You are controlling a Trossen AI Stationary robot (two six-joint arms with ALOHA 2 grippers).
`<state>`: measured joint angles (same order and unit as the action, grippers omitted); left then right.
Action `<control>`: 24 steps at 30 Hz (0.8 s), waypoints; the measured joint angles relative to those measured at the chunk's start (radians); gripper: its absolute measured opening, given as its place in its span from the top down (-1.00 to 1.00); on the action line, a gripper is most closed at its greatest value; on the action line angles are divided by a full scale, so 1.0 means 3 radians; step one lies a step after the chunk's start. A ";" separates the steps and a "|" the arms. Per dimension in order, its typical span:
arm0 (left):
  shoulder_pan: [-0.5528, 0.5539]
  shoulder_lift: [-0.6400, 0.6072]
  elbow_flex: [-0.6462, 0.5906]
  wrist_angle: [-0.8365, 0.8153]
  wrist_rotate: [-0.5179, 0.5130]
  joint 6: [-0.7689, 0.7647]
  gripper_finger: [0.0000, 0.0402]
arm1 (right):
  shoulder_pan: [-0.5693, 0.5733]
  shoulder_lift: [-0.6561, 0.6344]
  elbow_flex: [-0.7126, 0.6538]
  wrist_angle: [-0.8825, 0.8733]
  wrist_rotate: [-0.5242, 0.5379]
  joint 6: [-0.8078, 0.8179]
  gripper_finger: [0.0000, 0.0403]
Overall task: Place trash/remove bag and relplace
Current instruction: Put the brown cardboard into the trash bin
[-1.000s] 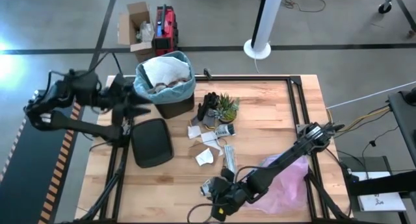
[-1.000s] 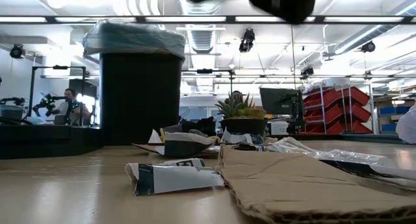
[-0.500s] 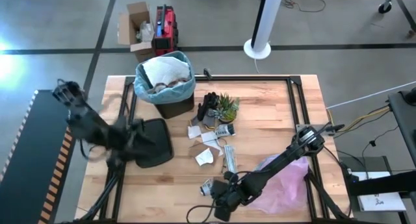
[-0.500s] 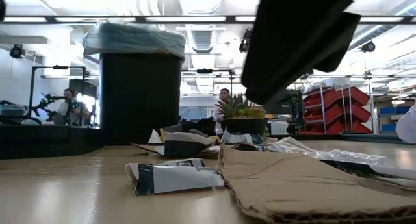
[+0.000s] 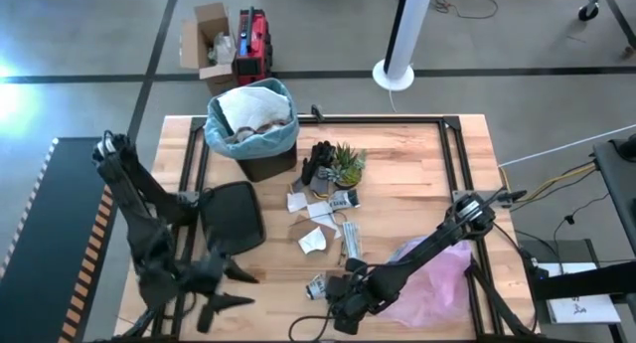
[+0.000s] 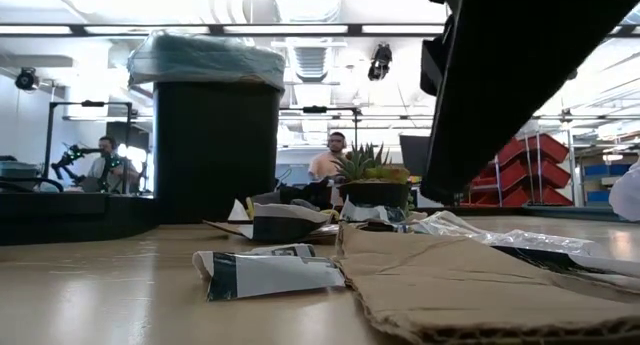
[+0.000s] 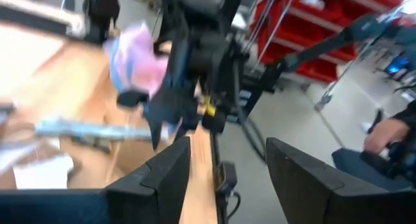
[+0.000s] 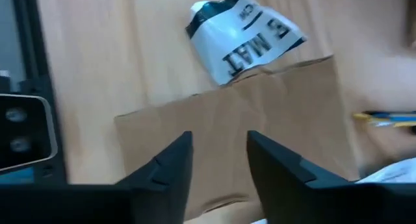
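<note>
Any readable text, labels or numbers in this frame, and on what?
"E MAT": large dark letters, seen upside down in the right wrist view, on the crumpled white wrapper lying by the brown cardboard sheet; the word is cut off by folds.
Smaller print on the same wrapper: too blurred to read.
Label on the wrapper in the low view: too small to read.
Nothing else legible.

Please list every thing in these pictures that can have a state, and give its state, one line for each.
Bin: upright, lid off, full of paper.
Blue-teal bag: lining the bin, over the rim.
Black lid: flat on the table.
Potted plant: upright.
Pink bag: crumpled on the table.
Left claw: open, empty.
Right claw: open, empty, over brown paper.
</note>
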<state>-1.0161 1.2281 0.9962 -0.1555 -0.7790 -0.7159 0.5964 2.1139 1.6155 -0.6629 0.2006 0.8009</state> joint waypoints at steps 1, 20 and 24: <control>0.0000 0.0087 0.0000 -0.0010 0.0007 -0.0089 0.09 | -0.0004 0.0000 0.0000 -0.0014 0.0046 -0.0019 0.27; 0.0001 0.0950 0.0005 -0.0008 0.0010 -0.1082 0.32 | -0.0744 -0.0050 0.0047 -0.0031 -0.0905 -0.1193 -0.03; 0.0001 0.1012 0.0005 -0.0006 0.0012 -0.1227 0.38 | -0.0892 0.0002 0.0040 -0.0071 -0.1293 -0.1444 0.02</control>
<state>-1.0157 1.5316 0.9977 -0.1573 -0.7754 -1.0840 0.3287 2.1144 1.6276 -0.6842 -0.1872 0.3678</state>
